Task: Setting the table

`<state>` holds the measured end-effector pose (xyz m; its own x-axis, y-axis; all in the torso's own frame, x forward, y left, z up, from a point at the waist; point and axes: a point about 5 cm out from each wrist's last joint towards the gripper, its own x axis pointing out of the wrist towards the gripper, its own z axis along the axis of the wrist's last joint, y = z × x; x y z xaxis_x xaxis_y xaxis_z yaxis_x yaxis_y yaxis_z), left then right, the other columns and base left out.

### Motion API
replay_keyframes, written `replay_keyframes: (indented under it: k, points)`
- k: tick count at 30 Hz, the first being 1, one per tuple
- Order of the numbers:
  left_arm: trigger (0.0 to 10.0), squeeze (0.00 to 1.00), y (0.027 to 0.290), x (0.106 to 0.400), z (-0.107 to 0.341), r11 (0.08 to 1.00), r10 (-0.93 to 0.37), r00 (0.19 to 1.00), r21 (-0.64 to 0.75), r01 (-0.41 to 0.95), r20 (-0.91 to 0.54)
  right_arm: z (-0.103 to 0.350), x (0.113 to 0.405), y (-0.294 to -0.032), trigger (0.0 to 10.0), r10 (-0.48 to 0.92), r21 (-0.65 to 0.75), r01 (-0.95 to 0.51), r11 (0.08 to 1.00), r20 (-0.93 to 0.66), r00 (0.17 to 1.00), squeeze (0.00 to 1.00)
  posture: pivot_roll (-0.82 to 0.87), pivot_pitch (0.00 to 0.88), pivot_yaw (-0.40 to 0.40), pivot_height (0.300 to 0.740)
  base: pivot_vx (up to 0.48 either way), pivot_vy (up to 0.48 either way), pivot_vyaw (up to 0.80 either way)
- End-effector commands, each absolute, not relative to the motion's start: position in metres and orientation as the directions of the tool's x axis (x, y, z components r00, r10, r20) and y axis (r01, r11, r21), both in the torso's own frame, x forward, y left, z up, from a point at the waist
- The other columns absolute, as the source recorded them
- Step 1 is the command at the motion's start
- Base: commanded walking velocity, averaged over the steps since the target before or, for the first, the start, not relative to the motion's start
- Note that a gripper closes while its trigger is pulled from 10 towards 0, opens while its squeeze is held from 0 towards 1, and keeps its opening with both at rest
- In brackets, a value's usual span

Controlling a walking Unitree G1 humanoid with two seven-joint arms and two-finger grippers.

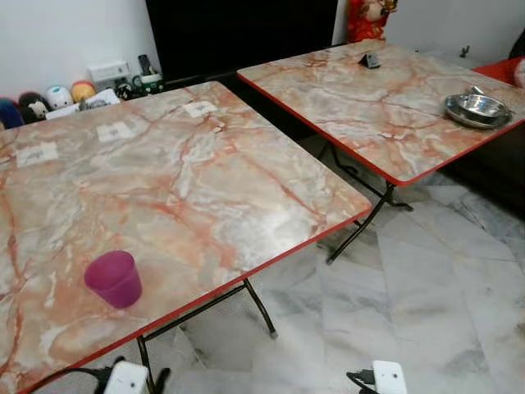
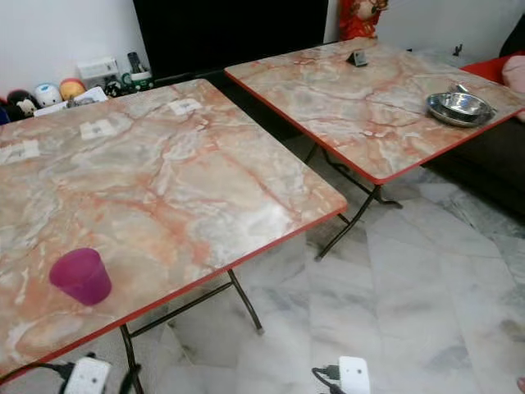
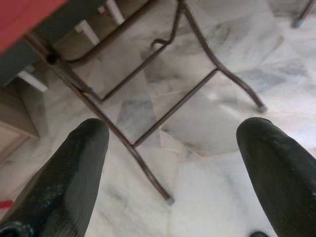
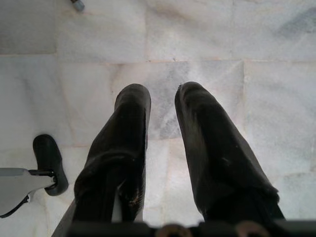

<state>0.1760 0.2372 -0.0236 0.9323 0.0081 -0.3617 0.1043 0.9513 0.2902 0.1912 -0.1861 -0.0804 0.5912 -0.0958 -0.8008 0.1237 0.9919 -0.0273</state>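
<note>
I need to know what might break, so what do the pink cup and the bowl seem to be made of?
The cup looks like matte, slightly see-through plastic, judging by its even magenta colour. The bowl looks like polished steel: silvery, with bright reflections.

Pale marble floor tiles (image 1: 426, 279) fill the lower right. Upper left, a row of round toy figures (image 1: 37, 103) sits along the white wall, next to a white box (image 1: 109, 71). Top middle there's a big black panel (image 1: 238, 33), and a red figurine (image 1: 365, 18) beside it.
</note>
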Motion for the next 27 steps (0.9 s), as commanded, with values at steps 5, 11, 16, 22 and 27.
replay_keyframes:
  k: [5, 11, 16, 22, 27]
  points:
    - [10.0, 0.00, 0.252, 0.138, -0.034, 0.951, 0.030, 0.907, 0.290, 0.104, -0.421, -0.082, 0.189, -0.184, 10.0, -0.090, -0.022, 0.122, 0.992, -0.806, 0.585, 0.00, 0.04, 0.041, 0.017, 0.740, 0.000, 0.000, 0.00]
    - [10.0, 0.00, 0.269, 0.115, -0.008, 0.968, 0.038, 0.934, 0.244, 0.054, -0.355, -0.081, 0.190, -0.186, 10.0, -0.090, -0.024, 0.120, 0.993, -0.805, 0.586, 0.00, 0.06, 0.050, 0.010, 0.740, 0.000, 0.000, 0.00]
    - [10.0, 0.00, 0.276, 0.105, 0.027, 0.977, 0.001, 0.960, 0.206, 0.059, -0.280, -0.080, 0.192, -0.189, 10.0, -0.091, -0.032, 0.110, 0.993, -0.806, 0.585, 0.00, 0.09, 0.058, -0.005, 0.740, 0.000, 0.000, 0.00]
    - [10.0, 0.00, 0.281, 0.101, 0.059, 0.965, -0.065, 0.973, 0.234, 0.118, -0.223, -0.079, 0.195, -0.190, 10.0, -0.080, -0.035, 0.088, 0.995, -0.806, 0.587, 0.00, 0.12, 0.061, -0.015, 0.740, 0.000, 0.000, 0.00]
    - [10.0, 0.00, 0.265, 0.129, 0.087, 0.967, -0.125, 0.982, 0.205, 0.153, -0.145, -0.078, 0.196, -0.190, 10.0, -0.079, -0.036, 0.084, 0.996, -0.803, 0.591, 0.00, 0.13, 0.060, -0.020, 0.740, 0.000, 0.000, 0.00]
